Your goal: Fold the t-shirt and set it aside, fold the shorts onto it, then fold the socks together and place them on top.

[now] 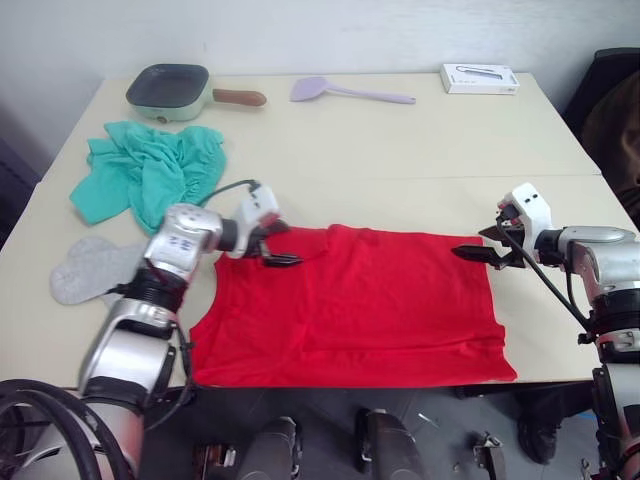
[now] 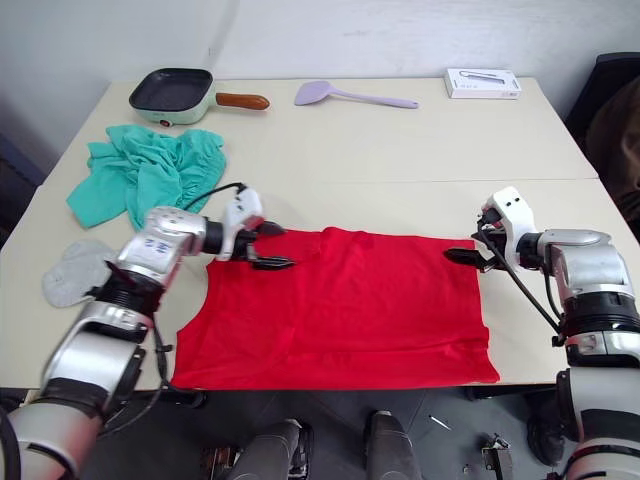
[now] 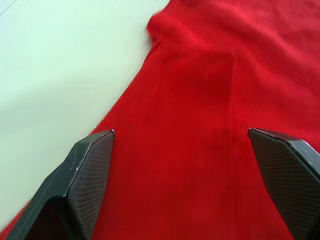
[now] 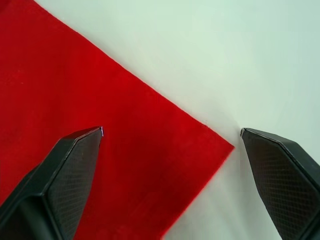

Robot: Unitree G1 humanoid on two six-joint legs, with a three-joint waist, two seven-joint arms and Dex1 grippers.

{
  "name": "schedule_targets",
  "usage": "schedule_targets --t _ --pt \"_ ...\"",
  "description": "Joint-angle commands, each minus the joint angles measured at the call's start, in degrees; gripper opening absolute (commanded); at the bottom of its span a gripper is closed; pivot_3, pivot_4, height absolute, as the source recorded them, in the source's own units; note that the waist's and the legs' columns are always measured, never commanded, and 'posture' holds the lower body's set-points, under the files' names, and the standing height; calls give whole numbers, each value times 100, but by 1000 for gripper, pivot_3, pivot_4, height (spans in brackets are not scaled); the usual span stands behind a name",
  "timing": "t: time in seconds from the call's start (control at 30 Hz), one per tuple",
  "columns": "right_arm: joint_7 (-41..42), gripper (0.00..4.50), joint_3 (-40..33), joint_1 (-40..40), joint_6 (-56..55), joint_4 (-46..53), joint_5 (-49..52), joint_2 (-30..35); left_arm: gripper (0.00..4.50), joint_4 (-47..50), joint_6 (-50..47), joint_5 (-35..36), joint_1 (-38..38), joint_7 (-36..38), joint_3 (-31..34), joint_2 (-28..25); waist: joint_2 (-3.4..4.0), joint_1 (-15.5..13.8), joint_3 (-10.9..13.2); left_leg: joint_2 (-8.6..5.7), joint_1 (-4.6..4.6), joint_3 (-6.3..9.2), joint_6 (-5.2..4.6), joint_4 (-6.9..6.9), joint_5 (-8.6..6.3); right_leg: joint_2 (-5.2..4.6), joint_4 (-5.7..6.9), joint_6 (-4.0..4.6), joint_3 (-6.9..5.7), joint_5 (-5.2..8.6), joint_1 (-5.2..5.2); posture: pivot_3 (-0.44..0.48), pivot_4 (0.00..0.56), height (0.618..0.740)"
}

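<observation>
Since the t-shirt (image 1: 350, 305) is light and floppy, we'd pinch its corners under both wide-open, empty claws, left claw (image 1: 275, 245) and right claw (image 1: 478, 248).

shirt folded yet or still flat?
Spread flat, unfolded. The t-shirt lies as one layer on the table; the left gripper and right gripper are open at its far corners.

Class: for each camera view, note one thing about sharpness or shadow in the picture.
Left eye view: even light, the t-shirt sharp. Left wrist view: cloth soft and smeared, left end effector crisper. Right wrist view: right end effector open over the shirt corner, faint shadow on the table.
</observation>
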State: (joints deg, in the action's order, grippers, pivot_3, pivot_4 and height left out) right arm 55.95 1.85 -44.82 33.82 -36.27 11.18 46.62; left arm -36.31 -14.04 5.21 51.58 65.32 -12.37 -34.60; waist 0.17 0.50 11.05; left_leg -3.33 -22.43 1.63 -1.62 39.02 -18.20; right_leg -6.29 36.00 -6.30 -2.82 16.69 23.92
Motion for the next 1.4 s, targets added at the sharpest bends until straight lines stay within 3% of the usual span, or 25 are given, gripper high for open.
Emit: schedule_targets --t 0.03,0.17,0.4,0.6,1.0,1.07,1.2,1.3,1.4 --pt "-105 4500 -129 -166 -113 -204 -94 -36 4487 603 40 54 -442 474 53 -334 0 -11 0 -2 1 0 0 2 0 -3 1 0 0 0 -1 0 150 740" --pt "-75 4500 -111 -205 -203 -316 -156 -86 4487 685 395 -157 -819 289 106 -490 -2 -51 -1 -2 1 4 -2 12 -1 -8 -1 0 4 0 -8 0 150 740" --pt "-20 4500 -101 -255 -300 -417 -238 -122 4487 544 516 -121 -675 19 248 -199 -2 -43 -1 -8 4 4 -5 13 0 -11 1 -2 1 -2 -14 0 150 740" --pt "-7 4500 -113 -255 -351 -457 -272 -119 2992 451 574 -202 -584 64 194 -178 -2 -38 -1 -5 4 3 -4 11 0 -8 2 -3 0 -2 -12 0 150 740" --pt "-11 4500 -137 -186 -365 -414 -252 -119 2992 -28 874 -338 -348 35 191 -30 -2 -38 -1 -6 5 2 -4 12 0 -7 3 -3 0 -2 -12 0 150 740" --pt "-16 4500 -146 -186 -372 -430 -249 -119 2454 -54 853 -318 -333 54 215 -11 -2 -39 -1 -6 5 2 -4 12 0 -7 3 -3 0 -2 -12 0 150 740" --pt "-28 3268 -163 -200 -381 -477 -244 -114 1182 -32 768 -278 -324 110 260 -35 -2 -38 -1 -5 5 2 -4 11 0 -7 3 -3 0 -2 -12 0 150 740" --pt "-32 2097 -170 -212 -405 -526 -249 -105 146 10 679 -227 -345 168 312 -80 -2 -36 -1 -5 5 2 -4 11 0 -7 2 -3 0 -2 -12 0 150 740" --pt "-34 1176 -170 -216 -432 -556 -257 -104 0 78 515 -171 -357 182 409 -96 -2 -36 -1 -5 4 2 -4 11 0 -7 2 -3 0 -2 -11 0 150 740"
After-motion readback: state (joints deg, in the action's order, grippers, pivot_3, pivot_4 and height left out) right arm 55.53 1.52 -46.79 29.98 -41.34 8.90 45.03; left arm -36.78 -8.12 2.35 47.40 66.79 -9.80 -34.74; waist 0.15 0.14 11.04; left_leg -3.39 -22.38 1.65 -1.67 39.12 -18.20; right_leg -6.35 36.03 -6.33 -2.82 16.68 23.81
